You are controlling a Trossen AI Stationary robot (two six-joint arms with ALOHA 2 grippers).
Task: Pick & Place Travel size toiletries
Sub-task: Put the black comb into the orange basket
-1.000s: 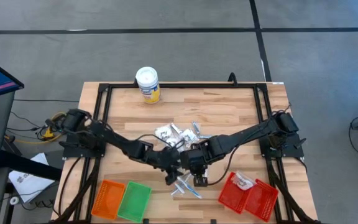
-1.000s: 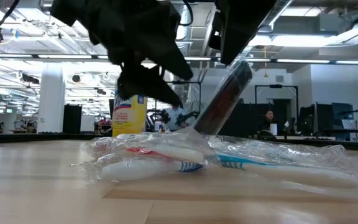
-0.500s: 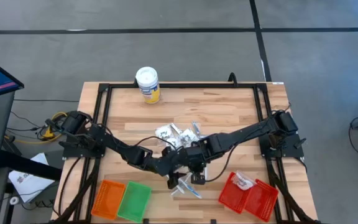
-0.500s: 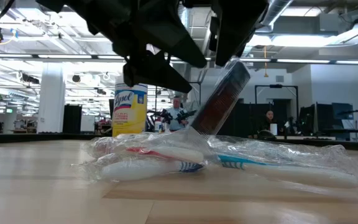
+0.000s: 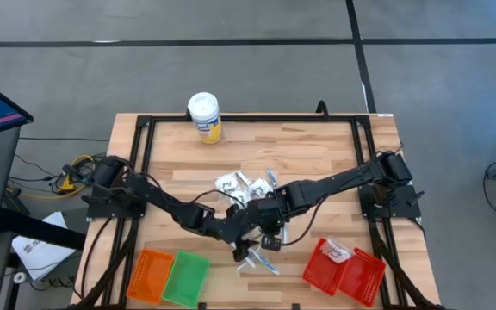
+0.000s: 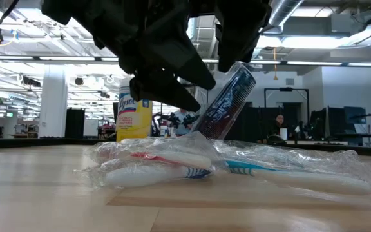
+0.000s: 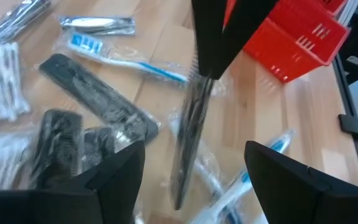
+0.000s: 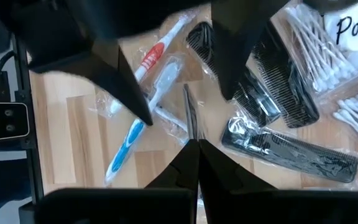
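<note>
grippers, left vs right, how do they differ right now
The left gripper has its jaws wide open and holds nothing; the right gripper has its jaws shut on a wrapped black comb, which hangs tilted above the table. The left gripper's jaws flank that comb without touching it; the right gripper grips its top end. Both hover over the wrapped toothbrushes near the table's front.

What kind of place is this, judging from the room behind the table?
Probably a large open lab or industrial workspace. The low view shows a high ceiling with exposed ducts, desks with monitors, and a person far behind. The wooden table stands on a grey floor.
</note>
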